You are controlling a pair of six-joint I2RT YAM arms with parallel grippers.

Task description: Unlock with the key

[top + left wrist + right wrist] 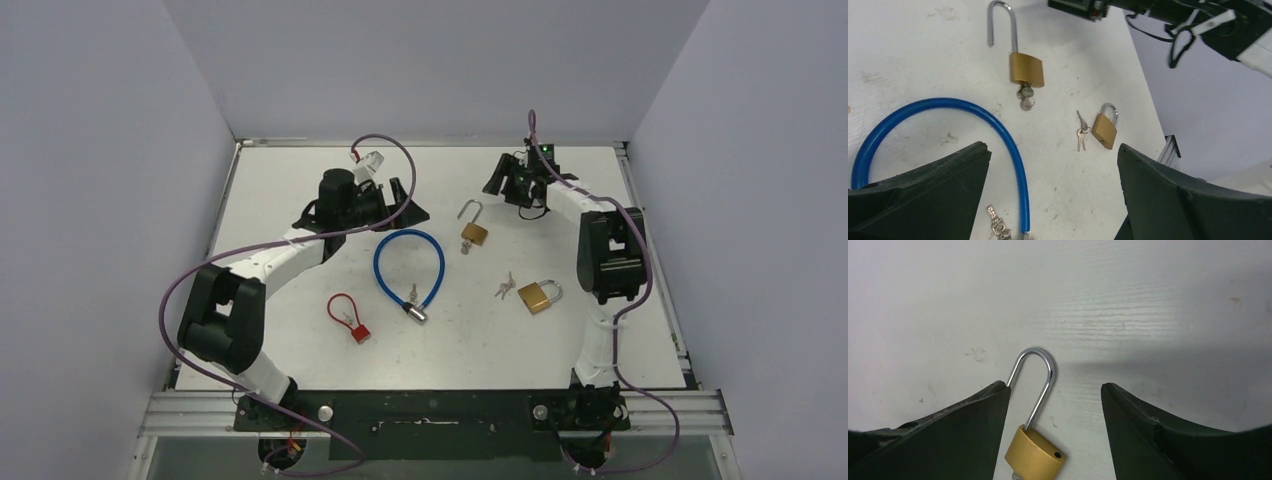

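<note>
- Presently, the open padlock (474,232) is found lying flat on the worktop (450,335), slightly above the centre of the overhead view. Its shackle is swung free of the brass body at one end.
- A key (466,247) is seated in the underside of the body, on the side away from the shackle.
- The right fingers (948,435) are spread wide and nothing is pinched. In the right wrist view, the bend of the shackle is framed between them at lower centre. In the overhead view, they are placed just to the upper right of the padlock.
- The left fingers (923,195) are likewise spread, with nothing held. They are located left of the open padlock, above the blue cable lock (408,268).
- A closed padlock (538,296) is laid to the lower right of the open one, with loose keys (504,288) just beside it.
- A red cable lock (349,315) is positioned at the lower left of the worktop, well apart from both sets of fingers.
</note>
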